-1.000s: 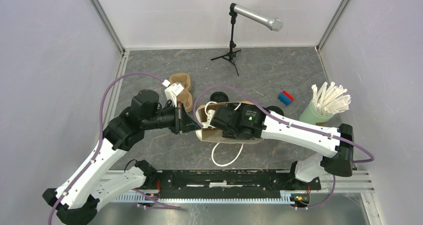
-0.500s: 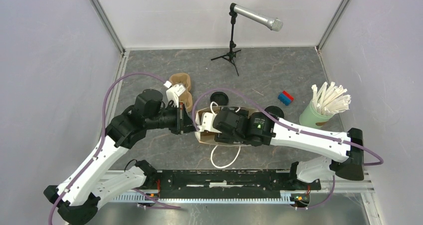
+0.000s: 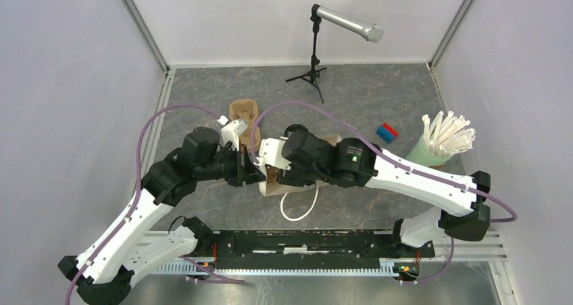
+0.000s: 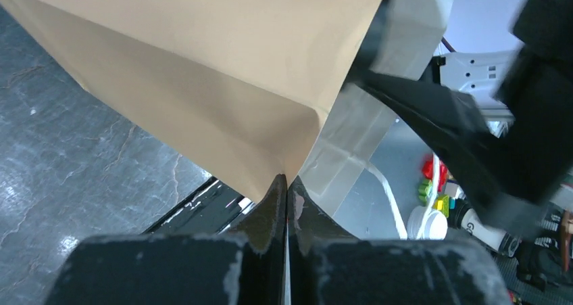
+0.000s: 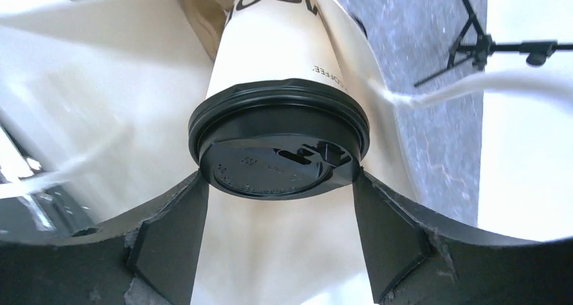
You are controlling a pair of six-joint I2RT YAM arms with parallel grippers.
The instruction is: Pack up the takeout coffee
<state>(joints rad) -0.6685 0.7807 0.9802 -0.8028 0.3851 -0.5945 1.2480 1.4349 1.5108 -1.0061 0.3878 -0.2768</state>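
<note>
A white takeout coffee cup (image 5: 270, 41) with dark lettering and a black lid (image 5: 278, 149) sits between my right gripper's fingers (image 5: 172, 230), which press on the lid's sides. Pale paper of the brown bag (image 5: 101, 82) surrounds the cup. In the top view the right gripper (image 3: 271, 164) reaches into the bag (image 3: 273, 186) from the right. My left gripper (image 4: 287, 183) is shut on the bag's edge (image 4: 203, 68), holding it from the left (image 3: 251, 170). A black lid shows beyond the bag.
A brown cup carrier (image 3: 242, 109) lies behind the left gripper. A green cup of straws (image 3: 426, 155) stands at the right, coloured toy bricks (image 3: 386, 132) near it. A microphone stand (image 3: 313, 68) is at the back. The bag's white handle (image 3: 297, 210) loops toward the near rail.
My right arm has moved left with the cup, rising a little. The bag has shifted left with it. The left gripper has kept its hold on the bag's edge.
</note>
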